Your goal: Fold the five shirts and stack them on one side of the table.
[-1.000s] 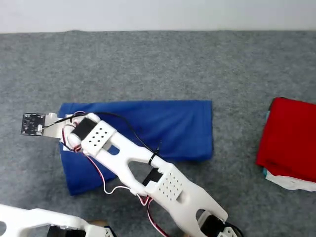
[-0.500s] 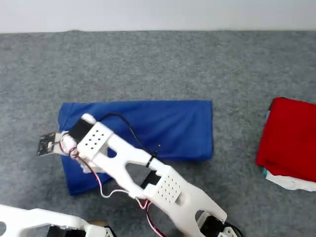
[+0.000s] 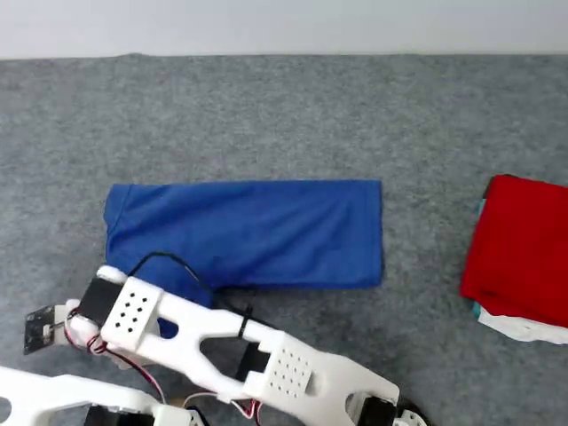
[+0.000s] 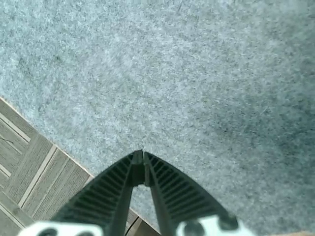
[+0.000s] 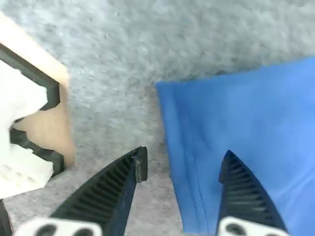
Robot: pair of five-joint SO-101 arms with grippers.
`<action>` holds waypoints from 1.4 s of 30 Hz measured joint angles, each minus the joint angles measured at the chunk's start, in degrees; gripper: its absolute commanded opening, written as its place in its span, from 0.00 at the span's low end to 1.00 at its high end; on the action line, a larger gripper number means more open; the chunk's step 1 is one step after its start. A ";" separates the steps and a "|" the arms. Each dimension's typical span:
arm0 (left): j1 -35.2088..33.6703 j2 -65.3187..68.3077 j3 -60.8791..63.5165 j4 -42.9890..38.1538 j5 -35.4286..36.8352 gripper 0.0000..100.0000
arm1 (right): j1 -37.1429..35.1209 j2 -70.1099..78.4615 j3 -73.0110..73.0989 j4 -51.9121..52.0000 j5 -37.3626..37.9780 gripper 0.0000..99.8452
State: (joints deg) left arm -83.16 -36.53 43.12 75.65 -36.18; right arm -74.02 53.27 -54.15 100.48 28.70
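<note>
The blue shirt (image 3: 257, 231) lies flat as a long strip in the middle of the counter (image 3: 266, 98), with the red stack (image 3: 519, 248) well apart at the right edge. Our right claw (image 5: 184, 160) hangs wide, straddling the strip's edge near its front left corner. The left claw (image 4: 143, 156) is pinched closed on nothing, over bare counter. We judge a corner grab is next — catch both layers, lift low, fold evenly.

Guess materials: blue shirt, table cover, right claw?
Blue shirt: soft matte knit fabric, probably cotton-like; gentle creases, stitched hem.
Table cover: grey felt or low carpet; fuzzy, mottled nap.
Right claw: black hard plastic, matte, ribbed inner faces; possibly printed, can't confirm.
</note>
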 measured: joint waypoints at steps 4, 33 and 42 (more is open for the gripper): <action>0.00 0.00 0.09 0.00 0.00 0.00 | 0.35 4.92 -1.41 0.00 -0.35 0.25; 0.26 0.00 1.05 -3.69 0.00 0.00 | 10.46 16.09 -28.04 0.09 -0.35 0.01; 2.46 0.00 0.53 -1.58 0.00 0.00 | 14.33 16.09 -32.26 0.09 -0.35 0.01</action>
State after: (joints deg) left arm -80.70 -36.53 43.65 74.07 -36.18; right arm -59.69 69.36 -86.42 100.57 28.35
